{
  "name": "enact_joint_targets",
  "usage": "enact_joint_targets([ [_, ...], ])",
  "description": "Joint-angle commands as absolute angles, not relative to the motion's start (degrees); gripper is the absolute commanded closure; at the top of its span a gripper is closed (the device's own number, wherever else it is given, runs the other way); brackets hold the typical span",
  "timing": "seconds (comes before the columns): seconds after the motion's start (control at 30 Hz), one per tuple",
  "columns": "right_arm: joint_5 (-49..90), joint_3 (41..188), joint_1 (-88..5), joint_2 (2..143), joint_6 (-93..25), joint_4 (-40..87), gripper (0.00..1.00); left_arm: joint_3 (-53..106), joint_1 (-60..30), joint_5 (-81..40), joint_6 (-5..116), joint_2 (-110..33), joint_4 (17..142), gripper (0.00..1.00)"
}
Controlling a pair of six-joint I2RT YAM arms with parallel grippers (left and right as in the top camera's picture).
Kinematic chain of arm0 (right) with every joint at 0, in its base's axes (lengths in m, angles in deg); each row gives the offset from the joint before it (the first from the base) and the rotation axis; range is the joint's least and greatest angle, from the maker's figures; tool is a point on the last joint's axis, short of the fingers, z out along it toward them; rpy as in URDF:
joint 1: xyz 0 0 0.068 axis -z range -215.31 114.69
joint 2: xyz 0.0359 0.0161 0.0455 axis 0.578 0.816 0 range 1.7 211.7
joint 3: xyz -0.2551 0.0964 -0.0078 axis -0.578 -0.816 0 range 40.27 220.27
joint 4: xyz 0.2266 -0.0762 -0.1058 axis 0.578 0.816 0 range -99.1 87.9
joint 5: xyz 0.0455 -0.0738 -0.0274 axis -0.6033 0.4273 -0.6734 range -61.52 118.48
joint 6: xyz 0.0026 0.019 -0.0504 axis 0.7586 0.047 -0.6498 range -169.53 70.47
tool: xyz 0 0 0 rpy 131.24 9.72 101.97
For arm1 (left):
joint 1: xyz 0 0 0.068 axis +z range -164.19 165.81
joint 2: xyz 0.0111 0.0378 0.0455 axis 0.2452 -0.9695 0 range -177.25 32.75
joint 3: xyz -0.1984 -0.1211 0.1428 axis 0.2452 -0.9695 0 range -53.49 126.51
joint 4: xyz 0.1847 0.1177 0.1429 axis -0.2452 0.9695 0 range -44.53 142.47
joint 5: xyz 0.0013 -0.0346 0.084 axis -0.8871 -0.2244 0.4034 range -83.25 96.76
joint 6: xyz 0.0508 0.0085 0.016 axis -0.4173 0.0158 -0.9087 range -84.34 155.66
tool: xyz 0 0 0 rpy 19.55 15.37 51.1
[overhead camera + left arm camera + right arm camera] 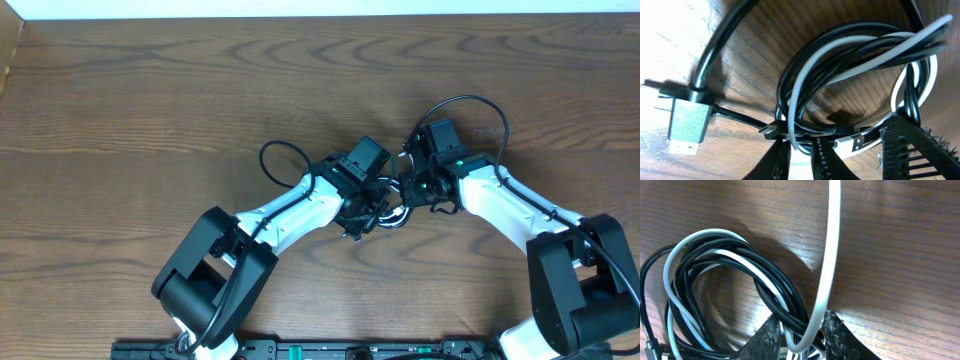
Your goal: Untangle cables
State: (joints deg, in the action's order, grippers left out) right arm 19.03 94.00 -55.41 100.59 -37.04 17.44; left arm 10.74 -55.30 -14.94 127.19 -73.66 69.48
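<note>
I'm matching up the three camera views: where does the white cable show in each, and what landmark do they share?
Overhead: white cable, a small pale loop in the tangle right of centre.
Left wrist: white cable arcs through the coil, centre to upper right.
Right wrist: white cable rises from bottom centre to the top edge.
Shared landmark: the black cable coiled with it.

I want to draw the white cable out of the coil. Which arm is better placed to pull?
Right, probably. The right gripper is part open around a bend of the white cable, and one strand leads off alone. The left gripper sits where white and the black cable run bundled together, so pulling there might drag both.
</note>
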Motion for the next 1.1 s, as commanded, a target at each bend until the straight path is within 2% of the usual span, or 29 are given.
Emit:
enact_joint_targets([
  [0.0,18.50,94.74,-55.26,101.09,-37.39,17.29,0.76,10.47,-55.43,-13.50,127.50,-74.80,69.85,0.86],
  [0.1,18.50,94.74,-55.26,101.09,-37.39,17.29,0.76,10.47,-55.43,-13.50,127.50,-74.80,69.87,0.92],
  [0.2,18.50,94.74,-55.26,101.09,-37.39,17.29,0.72,10.47,-55.43,-13.50,127.45,-74.80,69.87,0.92],
  [0.33,18.53,94.74,-55.21,101.09,-37.41,17.38,0.61,10.47,-55.41,-13.52,126.01,-74.80,69.85,0.92],
  [0.43,18.53,94.74,-55.23,101.09,-37.41,17.42,0.60,10.50,-55.36,-13.54,124.87,-74.77,69.80,0.92],
  [0.6,18.53,94.74,-55.23,101.09,-37.41,17.38,0.68,10.50,-55.30,-14.65,124.15,-74.62,69.41,0.93],
  [0.87,18.53,94.74,-55.23,101.09,-37.41,17.38,0.86,10.50,-53.22,-23.09,112.85,-74.60,62.66,0.92],
  [1.07,18.53,94.74,-55.23,101.09,-37.43,17.38,0.92,10.50,-50.27,-27.02,102.73,-74.60,62.70,0.92],
])
